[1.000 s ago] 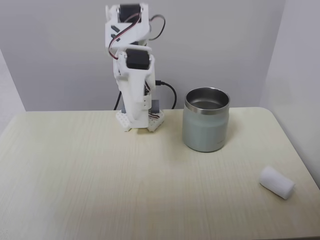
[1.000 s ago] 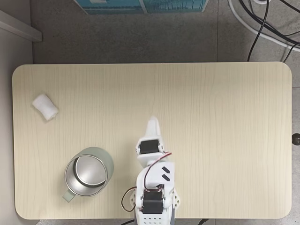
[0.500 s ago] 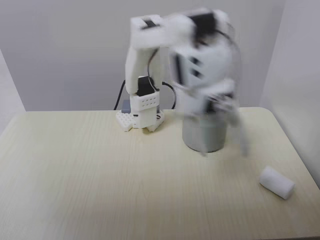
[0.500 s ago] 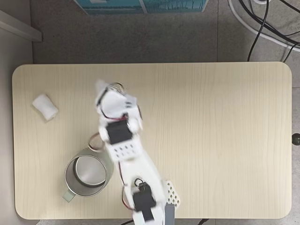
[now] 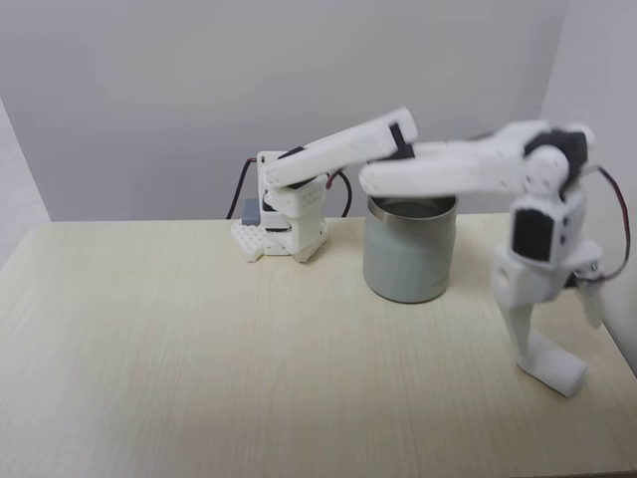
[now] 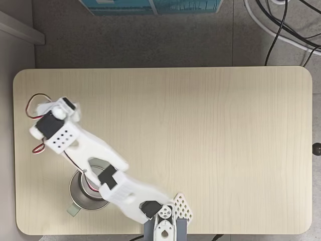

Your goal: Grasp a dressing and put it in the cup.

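The dressing (image 5: 563, 374), a small white soft roll, lies on the table (image 5: 199, 349) near its right edge in a fixed view. My gripper (image 5: 557, 341) hangs straight down over it and is open. One finger (image 5: 519, 324) reaches down to the roll's left end and the other sits higher on the right. Seen from above in a fixed view, the gripper (image 6: 50, 115) covers the roll near the table's left edge. The grey-green cup (image 5: 408, 257) with its steel rim stands upright behind and to the left. From above, the cup (image 6: 79, 197) lies partly under the forearm.
The arm's base (image 5: 283, 237) is fixed at the table's back edge, and its links stretch across above the cup. The table's rounded corner and edge are close to the dressing. Cables (image 6: 281, 25) and a blue box (image 6: 150, 6) lie on the floor beyond the table.
The arm unfolded from its upright rest pose, swung across past the cup, and came down over the dressing with its jaws apart. Dressing and cup stayed in place.
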You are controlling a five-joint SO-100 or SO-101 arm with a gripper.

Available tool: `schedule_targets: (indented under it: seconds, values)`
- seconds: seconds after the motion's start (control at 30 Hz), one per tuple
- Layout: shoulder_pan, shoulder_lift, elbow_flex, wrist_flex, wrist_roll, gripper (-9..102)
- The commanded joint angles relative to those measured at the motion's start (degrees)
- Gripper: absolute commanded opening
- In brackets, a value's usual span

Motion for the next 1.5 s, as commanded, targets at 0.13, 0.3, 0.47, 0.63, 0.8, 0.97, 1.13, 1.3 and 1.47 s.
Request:
schedule_targets:
  seconds: [0.13,0.3,0.47,0.63,0.8,0.97,1.13,1.3,1.47]
  values:
    - [-2.2,8.7,11.6,2.02,-0.44,35]
    - [-2.46,10.37,12.57,2.02,-0.35,33]
    - [-2.02,10.37,13.1,2.11,-0.09,14]
    - [-1.32,10.02,13.54,2.2,0.44,0]
    - [-0.79,8.35,13.45,2.46,1.32,0]
    - [-1.32,-0.7,7.29,2.46,3.6,0]
    - [-2.81,-17.75,-5.8,2.55,4.48,0]
    - [-5.71,-36.3,-20.74,2.55,4.92,0]
    - [-9.14,-55.28,-36.91,2.55,5.01,0]
